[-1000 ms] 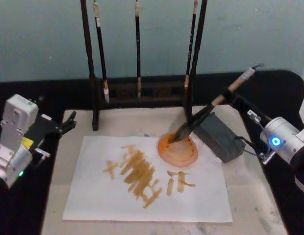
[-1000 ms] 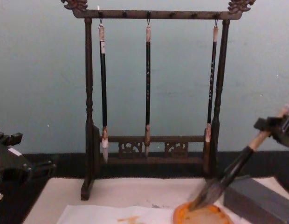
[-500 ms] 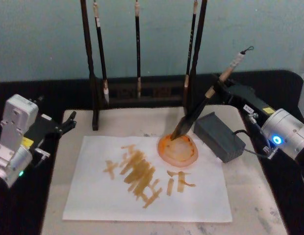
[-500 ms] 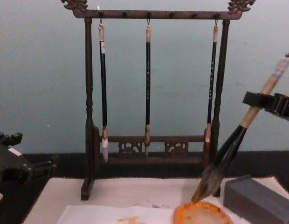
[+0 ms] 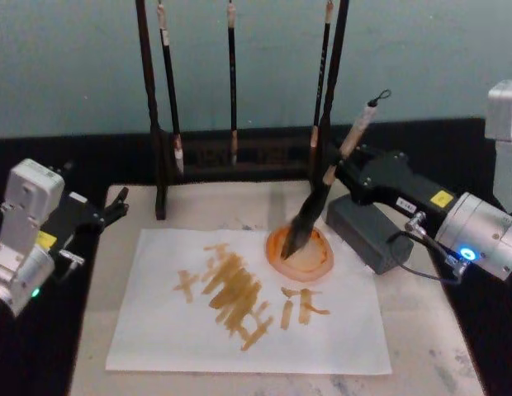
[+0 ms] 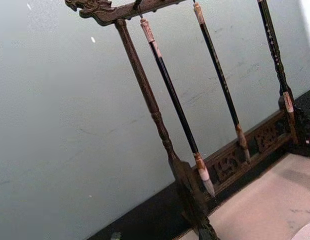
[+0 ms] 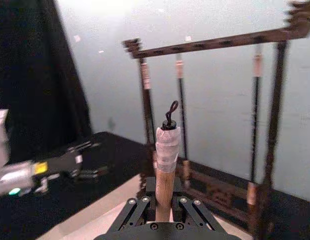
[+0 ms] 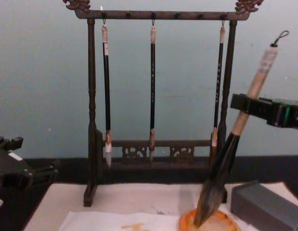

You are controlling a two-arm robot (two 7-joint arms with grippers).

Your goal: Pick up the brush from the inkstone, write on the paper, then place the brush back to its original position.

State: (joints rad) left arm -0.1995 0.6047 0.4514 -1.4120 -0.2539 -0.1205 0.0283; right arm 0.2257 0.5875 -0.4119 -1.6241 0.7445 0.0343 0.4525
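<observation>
The brush (image 5: 326,177) stands steeply tilted, its bushy tuft (image 5: 292,239) touching the round orange-stained inkstone (image 5: 315,262). My right gripper (image 5: 340,171) is shut on the tan handle just above the black shaft. In the chest view the gripper (image 8: 246,106) clamps the brush (image 8: 229,147), whose tuft dips into the inkstone (image 8: 185,224). In the right wrist view the taped handle end and cord loop (image 7: 168,140) rise above the fingers. The paper (image 5: 157,334), marked with orange-yellow strokes, lies on the mat in front of the inkstone. My left gripper (image 5: 110,209) is parked open at the table's left edge.
A dark wooden rack (image 5: 149,107) with three thin hanging brushes (image 8: 152,86) stands at the back of the table. A grey block (image 5: 367,235) lies right of the inkstone, under my right arm. The beige mat (image 5: 421,330) has bare room on the right and front.
My right gripper has moved left and up, swinging the brush from a low lean over the grey block to a steep stance. The tuft stays at the inkstone. The left arm is still.
</observation>
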